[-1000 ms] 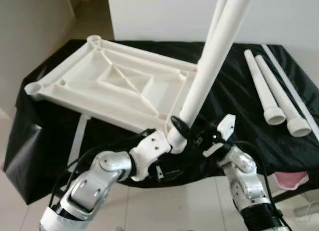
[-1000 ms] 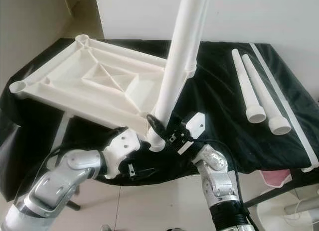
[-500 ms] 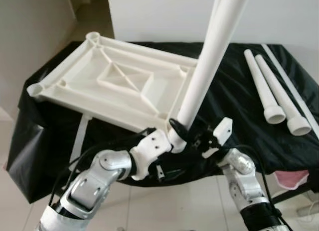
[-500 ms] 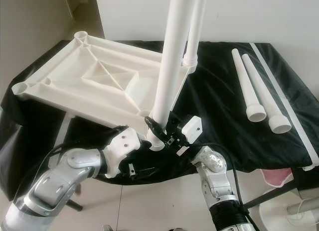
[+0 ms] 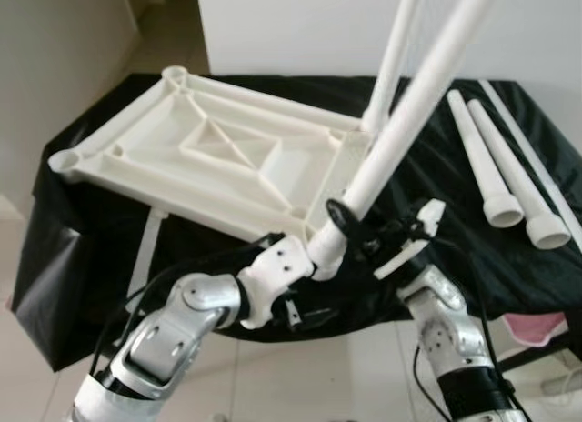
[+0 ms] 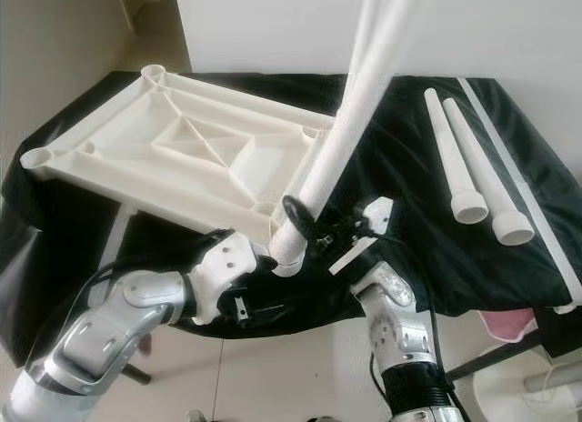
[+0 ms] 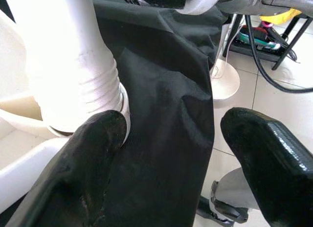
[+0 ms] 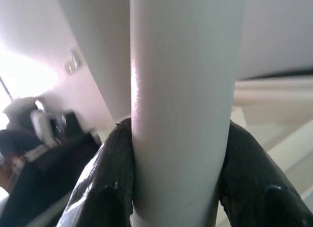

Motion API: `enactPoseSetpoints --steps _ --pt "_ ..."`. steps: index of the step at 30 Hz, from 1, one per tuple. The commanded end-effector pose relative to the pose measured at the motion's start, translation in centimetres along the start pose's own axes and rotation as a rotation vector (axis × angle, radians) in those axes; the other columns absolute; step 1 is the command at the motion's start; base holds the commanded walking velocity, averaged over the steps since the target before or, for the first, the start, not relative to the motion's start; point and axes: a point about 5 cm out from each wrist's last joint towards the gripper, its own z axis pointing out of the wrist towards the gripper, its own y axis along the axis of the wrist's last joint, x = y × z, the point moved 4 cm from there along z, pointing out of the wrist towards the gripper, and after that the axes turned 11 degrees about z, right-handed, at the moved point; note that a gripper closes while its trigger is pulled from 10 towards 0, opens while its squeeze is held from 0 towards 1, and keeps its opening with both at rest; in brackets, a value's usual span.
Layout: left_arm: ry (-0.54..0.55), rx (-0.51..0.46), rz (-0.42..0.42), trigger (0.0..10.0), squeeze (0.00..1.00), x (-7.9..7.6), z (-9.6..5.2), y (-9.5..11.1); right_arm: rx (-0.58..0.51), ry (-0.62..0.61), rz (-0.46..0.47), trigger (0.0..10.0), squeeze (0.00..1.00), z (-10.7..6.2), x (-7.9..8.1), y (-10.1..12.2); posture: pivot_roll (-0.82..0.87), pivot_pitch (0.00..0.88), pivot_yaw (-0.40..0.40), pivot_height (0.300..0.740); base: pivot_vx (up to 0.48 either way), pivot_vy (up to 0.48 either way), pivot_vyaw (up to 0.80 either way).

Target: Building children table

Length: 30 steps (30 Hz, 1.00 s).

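Upturned white plastic tabletop point(image 5: 218, 163) lies on the black-draped table point(image 5: 436, 204), the right pincer point(image 8: 176, 188) clamped around a long white tubular leg point(image 5: 409, 113) at its near corner, the left pincer point(image 7: 171, 153) spread wide beside the leg's ribbed base.

Black-draped table point(image 5: 82, 231): tabletop point(image 5: 209, 158), loose legs point(image 5: 496, 167)

Right end effector point(image 6: 305, 224) around table leg point(image 6: 350, 131)

Open black cloth point(image 5: 436, 181) between legs point(image 5: 496, 172)
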Motion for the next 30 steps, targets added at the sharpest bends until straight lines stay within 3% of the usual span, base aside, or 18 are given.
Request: enactPoseSetpoints --steps 1,9,12,15,25,30 --pt "0.014 0.001 0.007 10.0 0.00 0.2 0.0 0.2 -0.033 0.003 0.045 10.0 0.00 0.3 0.1 0.8 0.03 0.100 -0.013 0.740 0.000 0.000 0.00" --pt "0.014 0.000 0.008 10.0 0.00 0.2 0.0 0.2 -0.049 0.040 0.018 10.0 0.00 0.3 0.5 1.4 0.03 0.098 -0.013 0.740 0.000 0.000 0.00" --pt "0.014 -0.001 0.008 10.0 0.00 0.2 0.0 0.3 -0.038 0.119 -0.059 10.0 0.00 0.2 1.7 1.8 0.03 0.099 -0.013 0.740 0.000 0.000 0.00" --pt "0.013 -0.002 0.008 10.0 0.00 0.2 0.0 0.3 0.000 0.140 -0.105 10.0 0.00 -0.2 1.9 1.3 0.02 0.099 -0.012 0.740 0.000 0.000 0.00" --pt "0.012 -0.003 0.009 10.0 0.00 0.1 -0.1 0.4 0.159 0.137 -0.206 10.0 0.00 -1.9 0.9 -0.8 0.02 0.102 -0.010 0.740 0.000 0.000 0.00" --pt "0.011 -0.003 0.008 10.0 0.00 0.1 -0.1 0.4 0.182 0.138 -0.235 10.0 0.00 -2.0 0.7 -1.3 0.02 0.103 -0.010 0.740 0.000 0.000 0.00"
